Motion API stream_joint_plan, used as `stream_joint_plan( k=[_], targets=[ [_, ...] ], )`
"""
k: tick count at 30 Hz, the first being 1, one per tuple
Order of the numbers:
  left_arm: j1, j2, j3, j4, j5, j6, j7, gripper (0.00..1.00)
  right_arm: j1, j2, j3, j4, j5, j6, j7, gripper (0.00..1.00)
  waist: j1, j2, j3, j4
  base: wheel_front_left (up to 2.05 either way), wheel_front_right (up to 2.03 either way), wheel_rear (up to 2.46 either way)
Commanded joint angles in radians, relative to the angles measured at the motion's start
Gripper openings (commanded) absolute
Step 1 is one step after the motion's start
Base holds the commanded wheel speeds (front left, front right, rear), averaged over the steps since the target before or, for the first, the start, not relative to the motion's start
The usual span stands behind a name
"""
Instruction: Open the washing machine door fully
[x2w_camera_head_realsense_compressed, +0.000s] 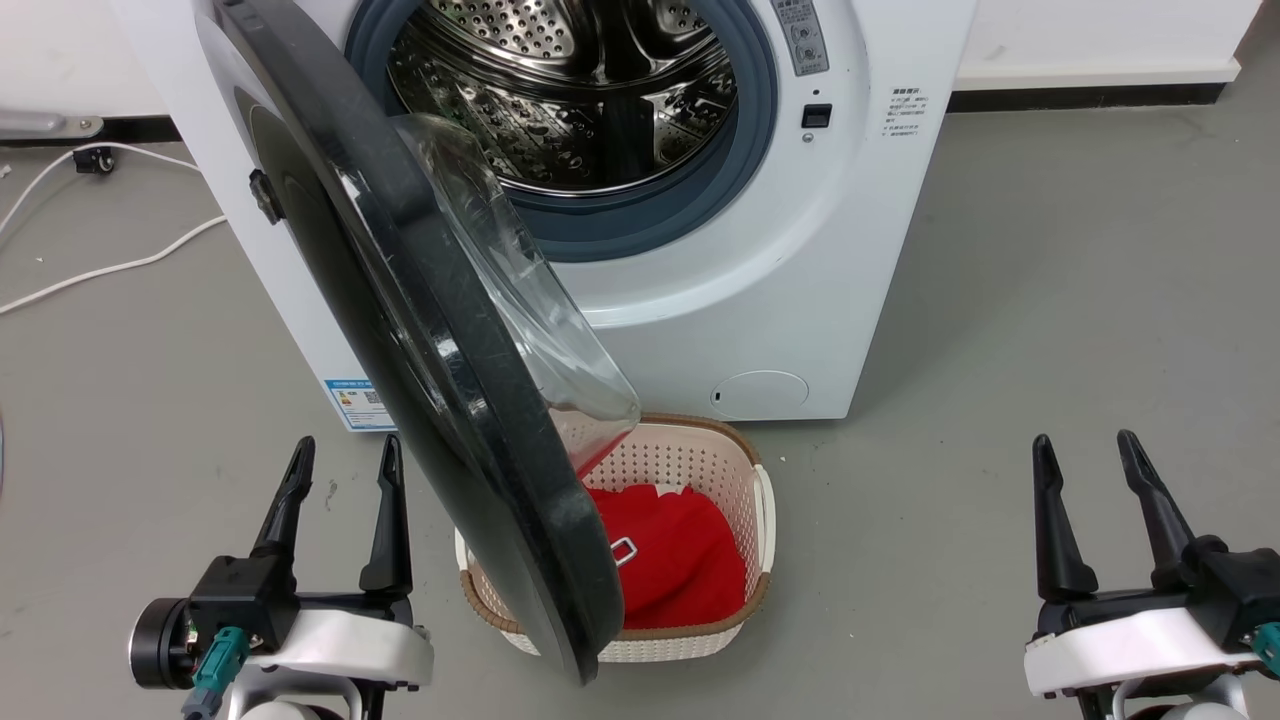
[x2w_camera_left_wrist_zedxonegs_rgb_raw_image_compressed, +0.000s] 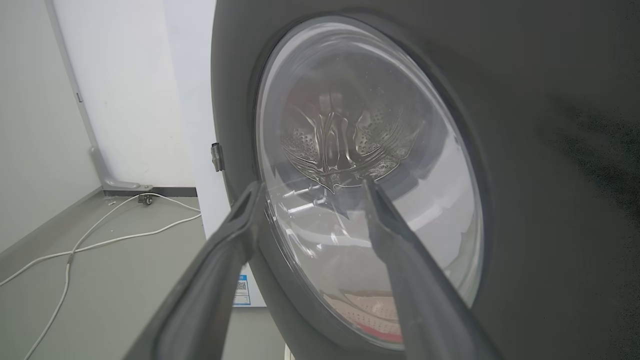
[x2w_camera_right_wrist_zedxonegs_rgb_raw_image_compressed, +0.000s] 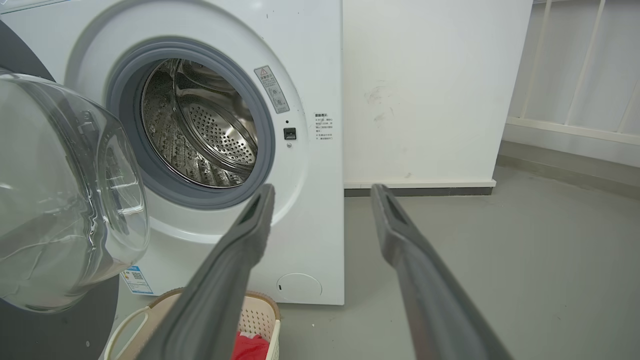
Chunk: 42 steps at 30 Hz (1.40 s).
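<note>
- Left end effector (x2w_camera_head_realsense_compressed: 347, 445), fingers wide and empty, sits just beside the washing machine door (x2w_camera_head_realsense_compressed: 480, 430), on its outer face, and is probably the nearer arm.
- Right end effector (x2w_camera_head_realsense_compressed: 1083, 440), equally wide and empty, lies well apart on the door's bowl side.
- Door stands half-swung, rim toward the robot, over grey floor (x2w_camera_head_realsense_compressed: 1050, 300).

Laundry area, washing machine (x2w_camera_head_realsense_compressed: 850, 250), clothes basket (x2w_camera_head_realsense_compressed: 764, 505), grey floor (x2w_camera_head_realsense_compressed: 1080, 300)

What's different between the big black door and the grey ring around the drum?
The washing machine door is glossy black with a clear glass bowl; the grey rubber ring is dull and frames the steel drum. The door stands swung out, edge toward the head camera; the ring sits flat in the washing machine front. Both are round.
</note>
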Motion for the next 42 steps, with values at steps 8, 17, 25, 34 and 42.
stream_joint_plan(
  k=[8, 17, 25, 34, 42],
  targets=[
    [-0.012, 0.0, 0.002, -0.004, 0.005, -0.001, -0.002, 0.41, -0.023, 0.003, 0.006, 0.012, 0.001, -0.001, -0.009, 1.0, 0.0, -0.0001, 0.003, -0.001, 0.0, 0.0, 0.0],
    [-0.027, 0.0, 0.008, -0.046, -0.004, -0.003, -0.002, 0.0, -0.025, 0.003, 0.006, 0.019, 0.015, -0.001, -0.011, 1.0, 0.0, -0.0001, 0.004, -0.003, 0.0, 0.0, 0.0],
    [-0.072, 0.0, 0.034, -0.321, 0.01, 0.02, -0.002, 0.0, -0.027, 0.003, 0.003, 0.032, 0.026, -0.001, -0.011, 1.0, 0.0, -0.0001, 0.006, 0.003, 0.0, 0.0, 0.0],
    [-0.129, 0.0, -0.039, -0.65, 0.038, 0.006, -0.002, 0.0, -0.024, 0.003, 0.009, 0.051, 0.038, -0.001, -0.01, 1.0, 0.0, -0.0001, -0.006, 0.003, 0.0, 0.0, 0.0],
    [-0.037, 0.035, -0.366, -0.613, 0.022, -0.023, -0.002, 0.0, -0.007, 0.003, 0.008, 0.067, 0.046, -0.001, -0.01, 1.0, 0.0, -0.0001, -0.022, 0.009, 0.0, 0.0, 0.0]
  ],
)
